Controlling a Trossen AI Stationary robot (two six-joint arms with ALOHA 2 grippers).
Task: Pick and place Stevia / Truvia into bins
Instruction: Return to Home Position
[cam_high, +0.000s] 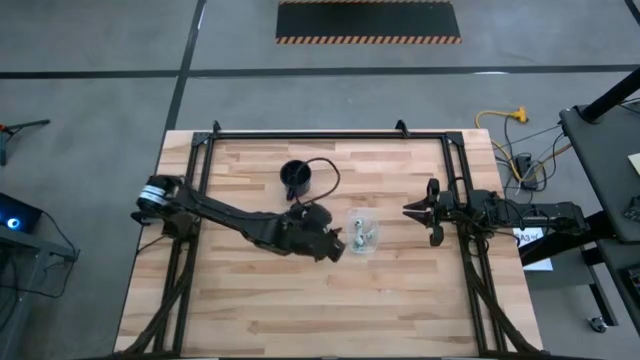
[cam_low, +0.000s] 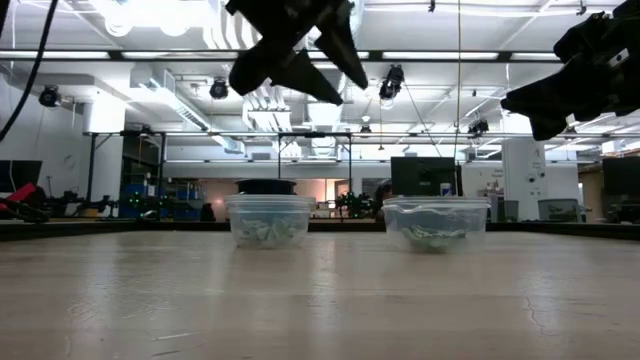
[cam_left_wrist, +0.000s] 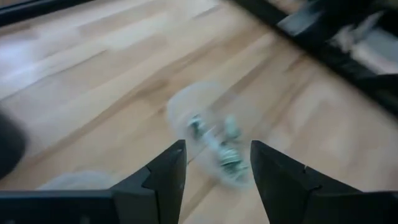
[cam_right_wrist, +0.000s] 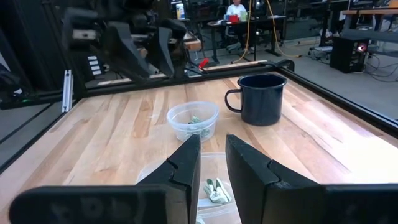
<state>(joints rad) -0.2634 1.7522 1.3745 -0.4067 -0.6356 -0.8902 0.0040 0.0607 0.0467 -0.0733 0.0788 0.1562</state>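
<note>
Two clear plastic cups (cam_high: 357, 221) (cam_high: 365, 241) stand close together on their bases at the middle of the wooden table. Each holds green-and-white sweetener packets; they show in the low view inside the left cup (cam_low: 268, 228) and the right cup (cam_low: 435, 234). My left gripper (cam_high: 338, 248) hovers open and empty above and between the cups; its wrist view shows one cup with packets (cam_left_wrist: 214, 146) beyond its gripper (cam_left_wrist: 217, 163). My right gripper (cam_high: 408, 210) hangs to the right of the cups, open by a narrow gap and empty (cam_right_wrist: 212, 149).
A black mug with a handle (cam_high: 297, 178) stands toward the far edge, left of the cups; it also shows in the right wrist view (cam_right_wrist: 256, 99). A black cable loops beside it (cam_high: 325, 170). Black frame rails (cam_high: 330, 135) border the table's far, left and right sides.
</note>
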